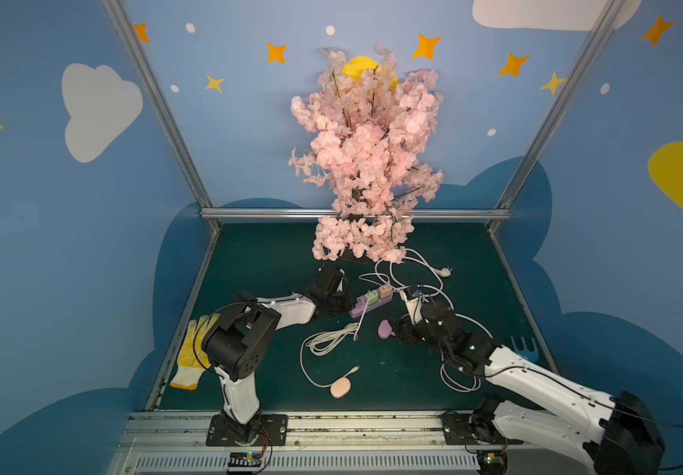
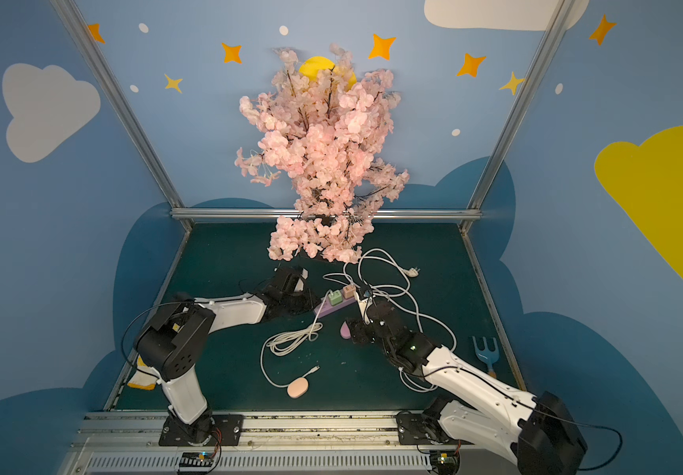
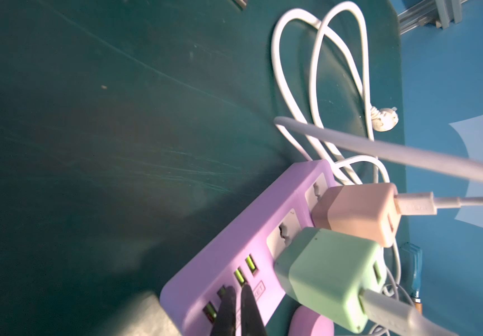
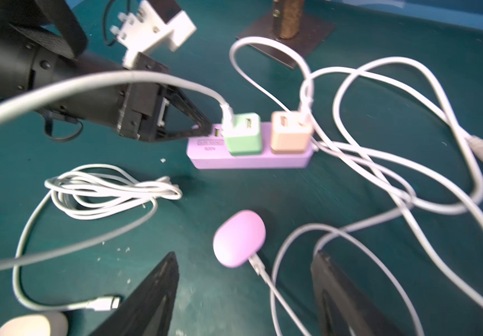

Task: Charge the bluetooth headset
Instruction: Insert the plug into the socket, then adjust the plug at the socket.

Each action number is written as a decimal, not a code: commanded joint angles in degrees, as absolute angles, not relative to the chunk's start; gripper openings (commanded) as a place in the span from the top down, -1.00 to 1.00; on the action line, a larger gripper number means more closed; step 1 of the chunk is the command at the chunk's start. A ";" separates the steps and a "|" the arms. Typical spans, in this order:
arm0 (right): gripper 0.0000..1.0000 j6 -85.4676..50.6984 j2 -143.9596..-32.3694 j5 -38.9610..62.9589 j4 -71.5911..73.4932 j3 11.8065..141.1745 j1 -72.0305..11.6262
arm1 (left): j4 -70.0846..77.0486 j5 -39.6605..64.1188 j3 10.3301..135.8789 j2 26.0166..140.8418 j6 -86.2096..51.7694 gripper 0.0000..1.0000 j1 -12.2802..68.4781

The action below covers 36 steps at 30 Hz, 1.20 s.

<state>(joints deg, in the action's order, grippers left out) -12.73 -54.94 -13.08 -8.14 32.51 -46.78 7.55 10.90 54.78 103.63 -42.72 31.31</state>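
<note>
The purple headset case (image 4: 239,238) lies on the green mat, seen in both top views (image 1: 384,329) (image 2: 344,330), with a white cable's plug (image 4: 256,263) in its end. My right gripper (image 4: 245,254) is open just right of the case, and that cable runs out between its fingers. The purple power strip (image 1: 368,306) (image 4: 249,157) holds a green charger (image 4: 241,133) and an orange charger (image 4: 289,132), each with a cable in it. My left gripper (image 3: 237,291) is shut, its tips resting on the strip's USB end (image 3: 228,285).
A peach case (image 1: 340,388) lies near the front, with a loose cable connector (image 1: 355,369) beside it and a coiled white cable (image 1: 327,341) behind. Tangled white cables (image 4: 394,174) spread right of the strip. The blossom tree (image 1: 366,164), glove (image 1: 192,353) and blue fork (image 2: 486,349) stand around.
</note>
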 commanded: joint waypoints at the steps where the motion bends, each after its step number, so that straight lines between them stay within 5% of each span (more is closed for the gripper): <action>1: -0.14 -13.38 -50.03 -16.77 -12.28 29.02 -46.54 | 0.47 9.93 54.97 100.73 -40.02 0.70 29.72; 4: 0.46 -12.63 -46.95 -15.74 -8.75 26.31 -46.39 | 0.00 10.01 55.02 98.69 -39.62 0.68 29.62; 10: 1.00 -13.01 -55.45 -10.43 -1.53 29.19 -45.27 | 0.35 11.07 54.84 97.56 -40.40 0.72 30.84; 26: 1.00 -12.21 -90.28 14.59 2.01 56.12 -36.22 | 2.74 12.58 54.48 100.96 -43.62 0.85 32.69; 36: 1.00 -14.76 -96.06 17.49 3.04 58.62 -35.95 | 2.81 12.95 55.36 103.64 -43.52 0.86 32.70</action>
<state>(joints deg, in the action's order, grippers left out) -13.78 -95.72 14.79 3.36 57.10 -35.70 3.60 12.49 54.63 102.35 -43.77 32.64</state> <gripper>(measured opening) 0.040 0.072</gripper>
